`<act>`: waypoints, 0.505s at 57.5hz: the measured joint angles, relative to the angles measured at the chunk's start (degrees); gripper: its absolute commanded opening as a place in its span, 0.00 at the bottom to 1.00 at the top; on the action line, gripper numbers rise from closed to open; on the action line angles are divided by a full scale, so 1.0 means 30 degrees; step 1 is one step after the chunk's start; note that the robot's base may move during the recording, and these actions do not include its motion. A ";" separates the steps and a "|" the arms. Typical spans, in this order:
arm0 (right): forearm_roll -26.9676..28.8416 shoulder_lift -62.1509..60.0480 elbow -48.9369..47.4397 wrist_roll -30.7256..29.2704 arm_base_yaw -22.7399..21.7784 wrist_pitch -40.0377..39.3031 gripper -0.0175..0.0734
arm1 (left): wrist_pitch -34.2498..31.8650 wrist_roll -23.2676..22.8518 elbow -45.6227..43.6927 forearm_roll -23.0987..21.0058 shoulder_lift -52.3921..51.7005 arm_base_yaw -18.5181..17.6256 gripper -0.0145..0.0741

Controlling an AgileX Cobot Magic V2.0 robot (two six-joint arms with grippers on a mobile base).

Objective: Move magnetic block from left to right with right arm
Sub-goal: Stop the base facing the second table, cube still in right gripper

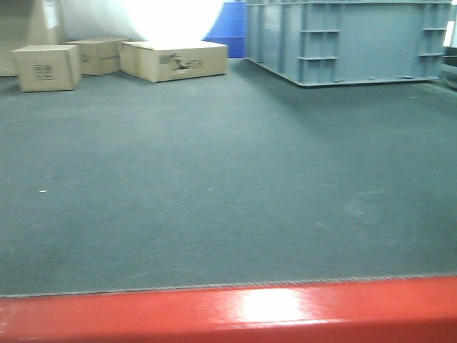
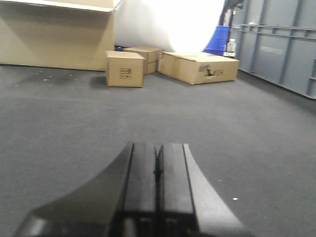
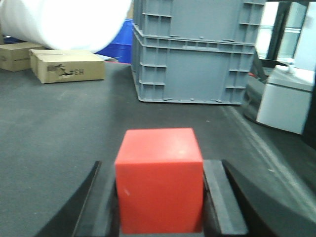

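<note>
1. Magnetic block [image 3: 160, 185] fills the lower middle of the right wrist view: a plain red cube with its near face and top face showing, sitting squarely between the jaws of the right arm [image 3: 226, 197].
2. Those jaws press against its two side faces with no gap showing, so they are gripping the cube.
3. Whether its underside rests on the dark grey mat [image 3: 59, 128] or hangs above it cannot be told.
4. Beyond it stand the stacked grey crates [image 3: 192, 54], with a cardboard box [image 3: 69, 66] farther off to one side.
5. The front view shows bare mat behind the red rim [image 1: 228, 311], with cardboard boxes and a grey crate at the back; neither the block nor either arm appears there, so how far across it has travelled cannot be read.
6. The jaws of the left arm [image 2: 158, 197] are pressed together on nothing and take no part.
7. Judging by the firm grip, the step in hand is the carry.
8. The next move probably calls for bringing the magnetic block over the right side, lowering it level onto the mat, then parting the jaws and lifting clear without nudging it.
</note>
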 measured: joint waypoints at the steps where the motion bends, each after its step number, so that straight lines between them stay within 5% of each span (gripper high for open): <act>1: 0.0000 0.0000 0.0000 0.0000 0.0000 0.0000 0.55 | 0.0000 0.0000 0.0000 0.0000 0.0000 0.0000 0.02; 29: 0.0000 0.0000 0.0000 0.0000 0.0000 0.0000 0.55 | 0.0000 0.0000 0.0000 0.0000 0.0000 0.0000 0.02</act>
